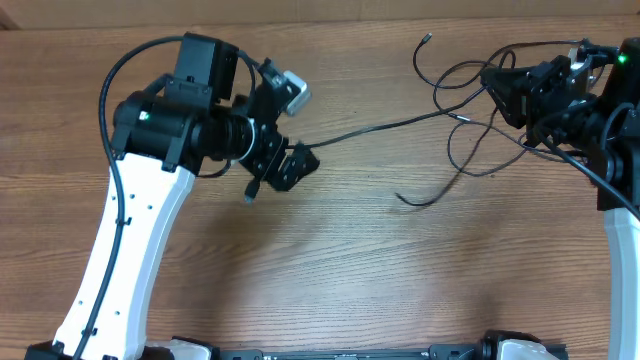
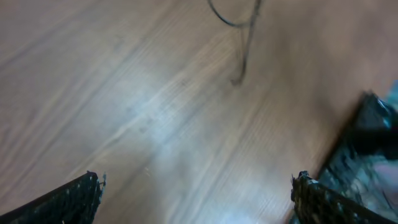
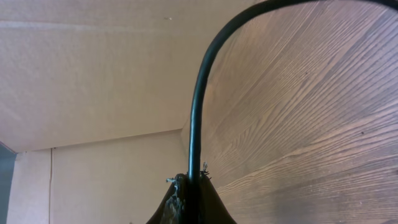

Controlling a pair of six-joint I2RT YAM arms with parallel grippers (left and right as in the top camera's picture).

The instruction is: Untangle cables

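— Left gripper (image 1: 278, 172): what state is it in?

— Spread as wide as it goes, and holding nothing. Its own camera shows both fingers (image 2: 68, 199) at the bottom corners of the picture with only bare wood between them.

— And the right gripper (image 1: 497, 78)?

— Closed tight, up at the far right of the tabletop (image 1: 330, 280). The right wrist camera shows one black cord pinched between its fingertips. The cord rises straight up from them and bends off to the right over the wood grain.

— Where do the cables (image 1: 465, 150) lie?

— They sit in a loose tangle on the right half of the tabletop, right at the right gripper. Several thin loops cross one another there, and some curl out toward the middle.

— Does anything reach the other side?

— One long strand (image 1: 380, 127) runs left from the right gripper's fingertips, ending just beside the left gripper. From overhead it is hard to say whether it touches the gripper.

— What about the cord in the left wrist view?

— A thin dark cord hangs in from the top edge with its tip on the wood, well ahead of the fingers. The picture is blurred, so which strand it is cannot be told.

— Any ends showing?

— One small plug end (image 1: 428, 38) lies apart at the upper edge of the tangle.
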